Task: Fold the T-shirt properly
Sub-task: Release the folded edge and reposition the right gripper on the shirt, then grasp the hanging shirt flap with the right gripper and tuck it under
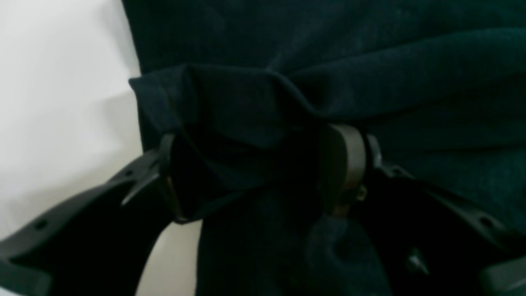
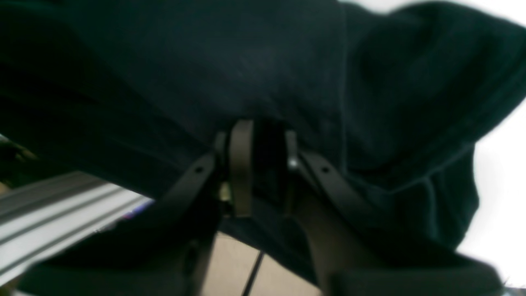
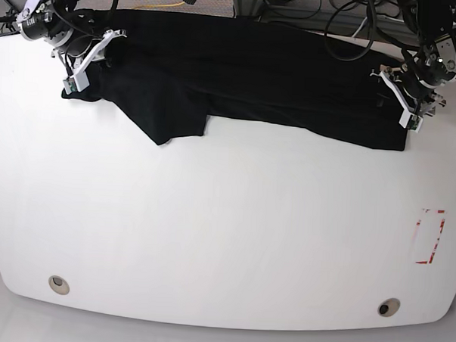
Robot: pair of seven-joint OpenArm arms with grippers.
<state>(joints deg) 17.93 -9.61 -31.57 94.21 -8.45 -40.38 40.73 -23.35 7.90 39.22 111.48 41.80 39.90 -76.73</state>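
Observation:
The black T-shirt [image 3: 255, 74] lies stretched along the far edge of the white table [image 3: 225, 239], with one flap reaching toward the front at the left. My right gripper [image 3: 77, 70] is at the shirt's left end. In the right wrist view, that gripper [image 2: 263, 164] has its fingers close together, shut on a fold of the T-shirt [image 2: 205, 61]. My left gripper [image 3: 407, 101] is at the shirt's right end. In the left wrist view, the left gripper [image 1: 254, 164] has its jaws set wide, with a thick bunch of the T-shirt [image 1: 370, 61] filling the gap between them.
A red-outlined rectangle [image 3: 429, 236] is marked on the table at the right. Two round holes [image 3: 58, 285] [image 3: 388, 307] sit near the front edge. Cables [image 3: 348, 17] hang behind the far edge. An aluminium rail [image 2: 61, 205] shows below the cloth in the right wrist view.

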